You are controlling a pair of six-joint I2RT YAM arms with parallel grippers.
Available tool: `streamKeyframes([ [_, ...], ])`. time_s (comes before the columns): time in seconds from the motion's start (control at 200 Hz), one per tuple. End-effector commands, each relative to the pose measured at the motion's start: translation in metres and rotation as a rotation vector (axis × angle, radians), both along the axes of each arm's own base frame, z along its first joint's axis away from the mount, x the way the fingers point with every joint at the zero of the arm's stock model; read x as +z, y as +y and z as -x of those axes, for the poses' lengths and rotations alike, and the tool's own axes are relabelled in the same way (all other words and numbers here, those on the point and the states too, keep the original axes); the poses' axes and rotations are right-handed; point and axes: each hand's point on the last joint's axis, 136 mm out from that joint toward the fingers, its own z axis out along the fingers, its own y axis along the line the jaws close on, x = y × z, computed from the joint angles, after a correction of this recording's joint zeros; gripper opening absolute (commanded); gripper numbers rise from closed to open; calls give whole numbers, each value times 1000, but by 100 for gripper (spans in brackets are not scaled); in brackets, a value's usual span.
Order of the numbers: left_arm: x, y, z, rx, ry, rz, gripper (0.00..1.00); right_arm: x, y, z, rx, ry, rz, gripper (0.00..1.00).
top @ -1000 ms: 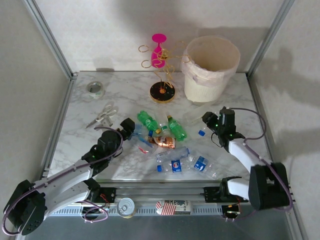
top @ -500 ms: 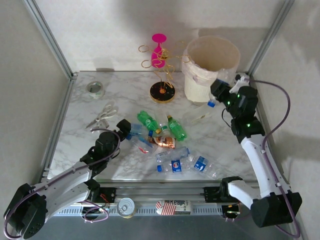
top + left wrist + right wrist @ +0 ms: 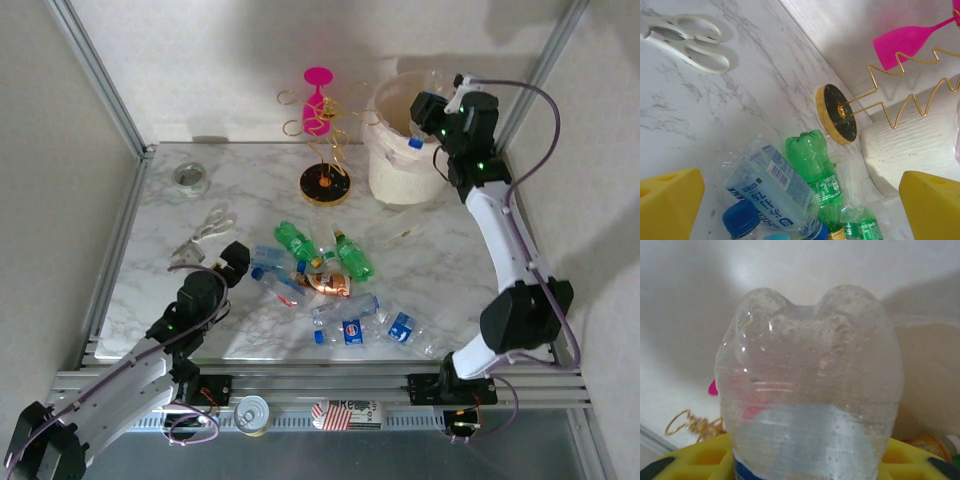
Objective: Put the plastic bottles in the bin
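table (image 3: 715, 110): glossy marble-look top
bottle (image 3: 810, 390): clear dimpled plastic
stand (image 3: 836, 113): shiny gold metal wire
bin (image 3: 910, 150): matt ribbed cream plastic

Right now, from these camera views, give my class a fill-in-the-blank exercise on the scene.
1. The right gripper grips a clear bottle with a ___ cap at the bin's rim.
2. The left gripper, holding nothing, is wide ___.
3. The scissors have ___ handles.
Missing words: blue; open; white.
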Motion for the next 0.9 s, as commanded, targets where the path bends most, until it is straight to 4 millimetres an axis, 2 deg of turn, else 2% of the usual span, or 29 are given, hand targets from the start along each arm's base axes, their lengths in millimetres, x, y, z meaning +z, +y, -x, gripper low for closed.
streamKeyframes([
  [0.0, -12, 10, 7, 22, 29, -32, 100, 0, -9, -25, -35, 18, 33, 35],
  [0.155, -12, 10, 9, 10, 23, -20, 100, -28, -9, -60, -43, 102, 49, 37],
  [0.32, -12, 8, 9, -4, 26, -21, 100, -45, -7, -81, -33, 160, 48, 41],
  [0.436, -13, 8, 10, -5, 29, -20, 100, -47, -6, -85, -30, 167, 45, 53],
  [0.516, -13, 7, 10, -9, 30, -17, 100, -46, -7, -85, -35, 166, 45, 69],
  [0.616, -14, 7, 11, -12, 35, -16, 100, -33, -12, -79, -59, 149, 67, 84],
  [0.771, -18, 7, 11, -11, 46, -15, 100, 6, -23, -55, -96, 86, 91, 98],
  [0.896, -21, 6, 9, -6, 53, 1, 100, 38, -27, -23, -98, 14, 74, 99],
])
